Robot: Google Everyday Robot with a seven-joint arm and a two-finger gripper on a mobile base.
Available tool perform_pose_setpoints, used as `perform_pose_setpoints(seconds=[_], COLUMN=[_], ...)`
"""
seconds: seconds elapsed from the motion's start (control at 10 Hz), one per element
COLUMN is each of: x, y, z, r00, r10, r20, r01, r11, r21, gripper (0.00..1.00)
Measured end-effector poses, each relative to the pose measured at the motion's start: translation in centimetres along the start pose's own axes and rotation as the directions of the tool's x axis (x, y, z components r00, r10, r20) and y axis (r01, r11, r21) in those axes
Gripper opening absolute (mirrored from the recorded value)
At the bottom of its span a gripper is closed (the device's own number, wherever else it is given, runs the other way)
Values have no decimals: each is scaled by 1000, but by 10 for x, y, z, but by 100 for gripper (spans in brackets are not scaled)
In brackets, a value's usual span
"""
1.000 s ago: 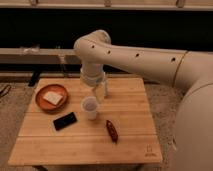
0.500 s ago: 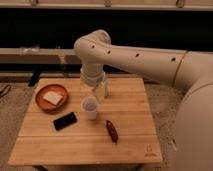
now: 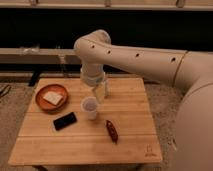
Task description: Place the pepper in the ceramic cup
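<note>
Pepper (image 3: 112,131) pos.: lies flat on table (image 3: 131,102), approx. 4 o'clock from ceramic cup (image 3: 90,107), near but not touching. Long axis runs roughly 11-to-5.

Cup stands upright, mouth up. Phone (image 3: 65,120) sits at 8 o'clock from cup, plate (image 3: 41,104) at 10 o'clock.

Gripper (image 3: 96,91) hangs at 12 o'clock from cup, above tabletop, well apart from pepper. Pincer state: open.

Handling est.:
- Pepper likely light, slim, smooth-skinned, w/ some give.
- May roll or slip under a glancing pinch.
- Grasp at mid-body, jaws across short axis, moderate force.
- Release tip-down over cup ctr.; a knock could tip cup.
</note>
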Motion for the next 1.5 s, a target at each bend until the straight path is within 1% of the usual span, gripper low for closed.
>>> perform_pose_setpoints(seconds=[0.1, 0.2, 0.3, 0.4, 0.5, 0.6, 0.7, 0.8, 0.9, 1.0, 1.2, 1.3, 1.4, 1.5], x=[0, -1, -3, -2, -2, -2, 0, 0, -2, -8, -14, -15, -12, -7], y=[0, 4, 13, 22, 40, 55, 65, 75, 87, 96, 111, 117, 122, 128], z=[0, 3, 7, 13, 24, 32, 35, 39, 50, 59, 84, 97, 108, 124], r00=[1000, 999, 993, 981, 959, 948, 948, 948, 944, 939, 921, 914, 912, 912], r10=[-5, -42, -115, -192, -284, -319, -319, -319, -329, -344, -389, -405, -408, -408], r20=[-4, -20, -22, -22, -15, -12, -14, -18, -25, -26, -33, -29, -31, -31], r01=[5, 43, 116, 193, 285, 320, 319, 319, 330, 344, 387, 402, 404, 402], r11=[1000, 999, 993, 981, 958, 946, 946, 947, 944, 939, 920, 912, 910, 908], r21=[6, 16, 26, 31, 40, 47, 50, 41, 17, -5, -60, -82, -98, -119], gripper=[80, 80, 80, 80, 80, 80, 80, 80, 80, 80, 80, 80, 80, 80])
